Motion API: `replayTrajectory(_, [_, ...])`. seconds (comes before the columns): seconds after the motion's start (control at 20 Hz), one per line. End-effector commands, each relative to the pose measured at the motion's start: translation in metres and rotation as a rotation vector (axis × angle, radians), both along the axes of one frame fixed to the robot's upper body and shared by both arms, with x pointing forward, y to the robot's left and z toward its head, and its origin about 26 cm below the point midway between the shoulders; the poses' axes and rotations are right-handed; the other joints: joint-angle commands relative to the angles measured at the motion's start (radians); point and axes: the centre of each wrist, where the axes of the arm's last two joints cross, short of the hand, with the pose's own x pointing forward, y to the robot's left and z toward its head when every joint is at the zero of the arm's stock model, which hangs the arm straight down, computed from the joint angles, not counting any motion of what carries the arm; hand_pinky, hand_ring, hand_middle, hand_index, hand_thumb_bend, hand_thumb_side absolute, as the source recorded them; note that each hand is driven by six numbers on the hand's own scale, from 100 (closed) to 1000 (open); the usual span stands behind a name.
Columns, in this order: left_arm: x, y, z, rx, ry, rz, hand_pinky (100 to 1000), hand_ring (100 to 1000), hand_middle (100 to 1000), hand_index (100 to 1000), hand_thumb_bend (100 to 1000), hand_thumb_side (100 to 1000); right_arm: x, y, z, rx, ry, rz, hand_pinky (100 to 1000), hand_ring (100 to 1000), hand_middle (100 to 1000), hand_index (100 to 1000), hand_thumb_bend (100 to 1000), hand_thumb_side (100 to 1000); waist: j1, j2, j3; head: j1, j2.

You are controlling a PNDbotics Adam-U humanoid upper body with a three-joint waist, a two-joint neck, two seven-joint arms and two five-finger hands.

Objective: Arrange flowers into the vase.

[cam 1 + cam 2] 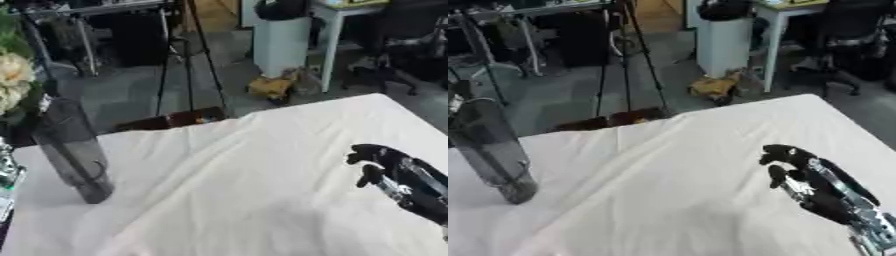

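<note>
One hand (798, 175), the right, is hovering over the white-clothed counter (675, 200) with fingers curled, gripping nothing. No legible writing is showing. Well to its left, a dark translucent vase (74, 150) is leaning, a cream flower (13, 80) rising above it.

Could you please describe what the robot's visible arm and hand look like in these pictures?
Only the right hand shows clearly: glossy black, with rounded fingers. Behind it the forearm is black with silver metal parts and pale bluish glints near the lower edge. The left hand appears only in part, at the far left edge.
</note>
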Motion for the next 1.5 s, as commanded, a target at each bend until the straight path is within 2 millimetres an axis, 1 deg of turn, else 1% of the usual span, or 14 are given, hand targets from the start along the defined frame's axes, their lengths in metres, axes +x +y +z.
replayTrajectory(0.05, [-0.008, 0.011, 0.025, 0.056, -0.049, -0.018, 716, 713, 637, 689, 938, 989, 0.001, -0.004, 0.009, -0.017, -0.029, -0.007, 565, 887, 710, 893, 239, 630, -0.02, -0.013, 0.004, -0.001, -0.007])
replayTrajectory(0.15, [-0.01, 0.012, 0.025, 0.074, -0.026, -0.032, 721, 716, 642, 694, 926, 985, 0.001, -0.004, 0.009, -0.016, -0.028, -0.007, 565, 886, 710, 893, 242, 630, -0.02, -0.014, 0.008, -0.001, -0.005])
replayTrajectory(0.2, [-0.011, 0.013, 0.022, 0.084, -0.001, -0.036, 725, 719, 647, 697, 904, 974, 0.001, -0.004, 0.009, -0.015, -0.028, -0.006, 565, 886, 710, 893, 243, 630, -0.02, -0.015, 0.009, -0.001, -0.005])
replayTrajectory(0.35, [-0.009, 0.015, 0.014, 0.108, 0.067, -0.047, 732, 725, 655, 701, 887, 973, 0.002, -0.003, 0.008, -0.015, -0.026, -0.003, 565, 886, 710, 893, 245, 630, -0.02, -0.016, 0.012, -0.003, -0.005])
replayTrajectory(0.45, [-0.009, 0.016, 0.014, 0.116, 0.094, -0.054, 732, 725, 655, 701, 887, 973, 0.002, -0.003, 0.008, -0.015, -0.026, -0.003, 565, 886, 710, 893, 245, 630, -0.02, -0.016, 0.012, -0.004, -0.005])
replayTrajectory(0.5, [-0.009, 0.018, 0.014, 0.119, 0.107, -0.056, 734, 726, 656, 699, 889, 951, 0.002, -0.003, 0.008, -0.016, -0.025, -0.004, 565, 886, 709, 893, 252, 629, -0.021, -0.015, 0.012, -0.004, -0.005])
replayTrajectory(0.55, [-0.009, 0.02, 0.013, 0.123, 0.124, -0.057, 734, 726, 656, 699, 889, 951, 0.001, -0.004, 0.008, -0.016, -0.025, -0.006, 565, 886, 709, 893, 252, 629, -0.022, -0.015, 0.011, -0.004, -0.005])
replayTrajectory(0.6, [-0.01, 0.021, 0.014, 0.128, 0.136, -0.06, 731, 722, 653, 697, 969, 980, 0.001, -0.004, 0.008, -0.017, -0.025, -0.007, 565, 885, 708, 893, 256, 628, -0.022, -0.014, 0.011, -0.004, -0.003])
replayTrajectory(0.7, [-0.012, 0.023, 0.016, 0.136, 0.152, -0.07, 732, 723, 656, 698, 1000, 998, 0.001, -0.004, 0.008, -0.017, -0.026, -0.007, 565, 885, 708, 893, 259, 628, -0.023, -0.012, 0.011, -0.005, -0.003])
replayTrajectory(0.9, [-0.014, 0.023, 0.017, 0.156, 0.186, -0.094, 737, 731, 666, 704, 1000, 1000, 0.002, -0.004, 0.008, -0.017, -0.027, -0.005, 564, 885, 708, 892, 266, 627, -0.025, -0.011, 0.014, -0.007, -0.002])
replayTrajectory(1.3, [-0.014, 0.023, 0.007, 0.205, 0.289, -0.151, 768, 764, 713, 752, 1000, 1000, 0.002, -0.003, 0.008, -0.018, -0.029, -0.002, 565, 885, 708, 892, 280, 624, -0.031, -0.011, 0.012, -0.01, -0.004])
replayTrajectory(1.35, [-0.014, 0.023, 0.007, 0.208, 0.296, -0.153, 770, 767, 719, 756, 1000, 968, 0.002, -0.003, 0.008, -0.018, -0.029, -0.002, 565, 885, 708, 892, 283, 623, -0.031, -0.011, 0.012, -0.01, -0.004])
replayTrajectory(1.5, [-0.016, 0.025, 0.007, 0.21, 0.3, -0.147, 769, 767, 722, 761, 1000, 938, 0.002, -0.004, 0.008, -0.017, -0.028, -0.003, 565, 885, 707, 892, 287, 622, -0.031, -0.012, 0.013, -0.012, -0.005])
